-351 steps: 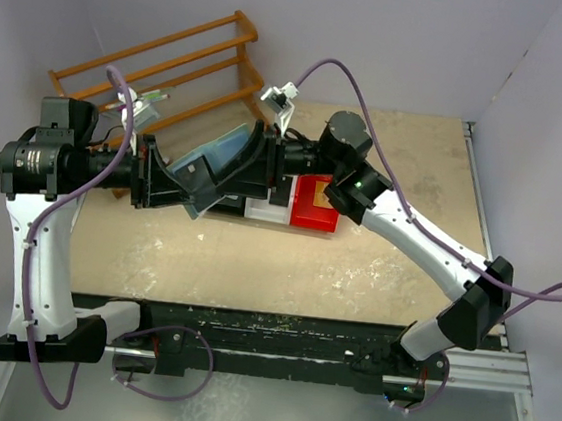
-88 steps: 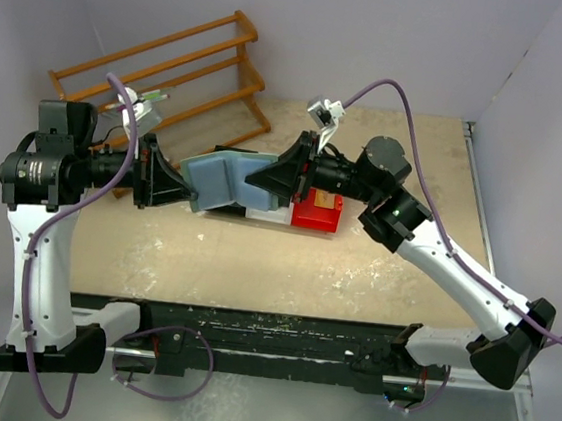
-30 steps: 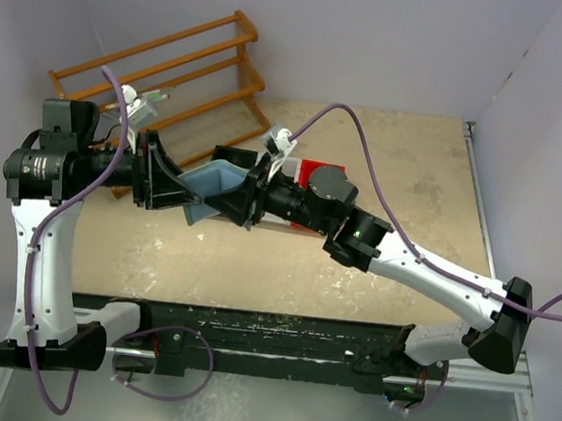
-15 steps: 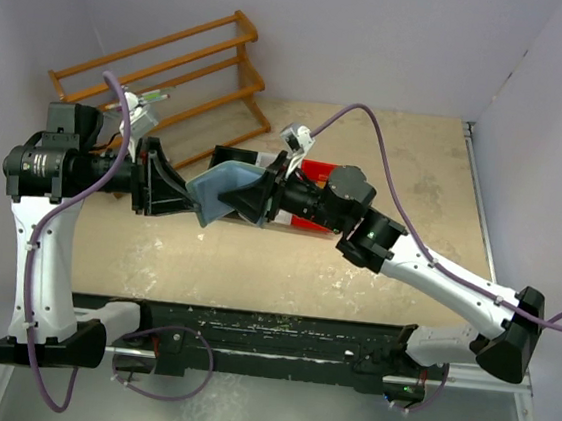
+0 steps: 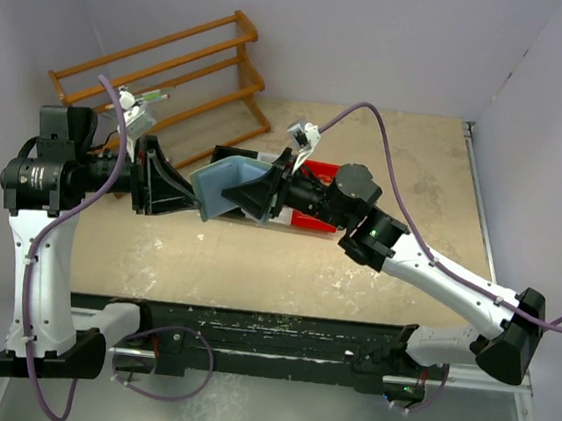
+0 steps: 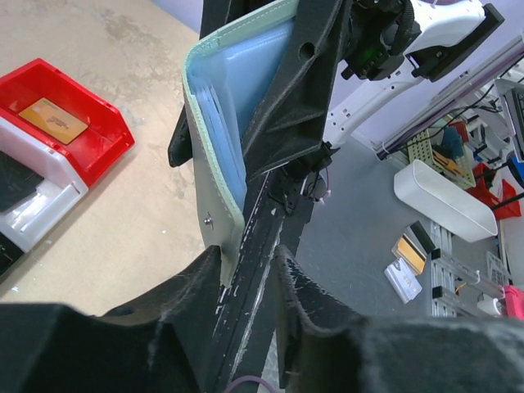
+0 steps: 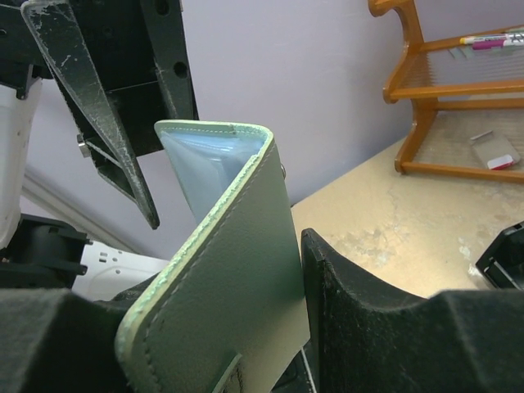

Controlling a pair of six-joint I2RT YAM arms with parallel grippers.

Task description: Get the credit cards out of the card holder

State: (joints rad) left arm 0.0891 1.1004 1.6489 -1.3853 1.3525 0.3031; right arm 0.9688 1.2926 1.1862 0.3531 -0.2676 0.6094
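Upper left of the overhead view: a wooden rack sits on the sandy worktop against the back wall. Left of the left wrist view, a red bin touches a white bin. Pens lie atop the rack.

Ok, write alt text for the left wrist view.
The card holder fills the centre, slightly open, its lower edge between the fingers of the left gripper, with the right gripper astride it. At frame left, a red bin on the table holds an orange-gold card.
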